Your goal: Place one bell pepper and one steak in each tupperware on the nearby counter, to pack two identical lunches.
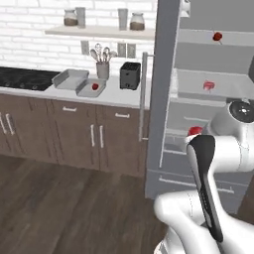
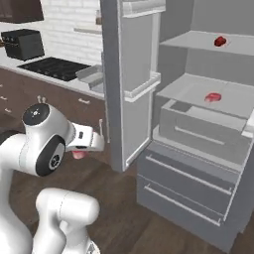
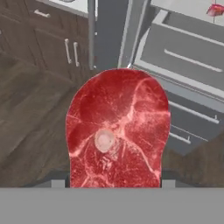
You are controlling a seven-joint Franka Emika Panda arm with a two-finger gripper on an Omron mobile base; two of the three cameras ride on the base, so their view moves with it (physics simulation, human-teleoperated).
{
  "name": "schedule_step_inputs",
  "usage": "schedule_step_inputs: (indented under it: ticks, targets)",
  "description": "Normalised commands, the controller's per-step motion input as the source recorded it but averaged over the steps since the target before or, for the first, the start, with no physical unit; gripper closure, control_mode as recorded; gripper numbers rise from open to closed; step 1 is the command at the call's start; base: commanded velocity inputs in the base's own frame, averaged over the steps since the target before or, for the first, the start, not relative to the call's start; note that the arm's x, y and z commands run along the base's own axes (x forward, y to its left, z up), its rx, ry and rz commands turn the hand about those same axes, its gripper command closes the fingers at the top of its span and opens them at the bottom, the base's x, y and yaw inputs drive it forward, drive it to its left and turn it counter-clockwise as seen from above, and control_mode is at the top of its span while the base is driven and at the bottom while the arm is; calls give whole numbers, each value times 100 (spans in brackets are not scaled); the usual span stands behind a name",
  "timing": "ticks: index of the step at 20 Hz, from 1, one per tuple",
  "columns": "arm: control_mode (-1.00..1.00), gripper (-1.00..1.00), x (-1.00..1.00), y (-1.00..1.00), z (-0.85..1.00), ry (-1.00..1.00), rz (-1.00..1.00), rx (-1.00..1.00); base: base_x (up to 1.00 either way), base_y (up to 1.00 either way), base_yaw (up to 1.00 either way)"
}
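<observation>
In the hand view a flat marbled red steak (image 3: 118, 131) stands upright between my fingers, with my gripper (image 3: 113, 183) shut on it. In the right base view this steak (image 2: 78, 155) shows pink under the hand, out in front of the open fridge. A second steak (image 1: 209, 85) lies on the middle fridge shelf. One bell pepper (image 1: 217, 36) sits on the top shelf. On the counter stand two grey tupperware: the left one (image 1: 69, 79) holds nothing, while the right one (image 1: 87, 92) has a bell pepper (image 1: 95, 87) in it.
The fridge door (image 1: 161, 74) stands open between the counter and the shelves. A black toaster (image 1: 130, 75) and a utensil holder (image 1: 102, 68) stand behind the containers, and the black stovetop (image 1: 22, 78) is to their left. Fridge drawers (image 2: 198, 129) jut out below the shelves.
</observation>
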Motion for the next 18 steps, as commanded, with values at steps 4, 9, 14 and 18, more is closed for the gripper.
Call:
schedule_step_inputs:
  ticks: [4,9,14,18]
  targets:
    - [100,100,0,0,0,0,0,0,-5,59,95]
    - [100,100,0,0,0,0,0,0,29,33,79]
    - [100,100,0,0,0,0,0,0,98,-41,39]
    - [100,100,0,0,0,0,0,0,100,-37,24]
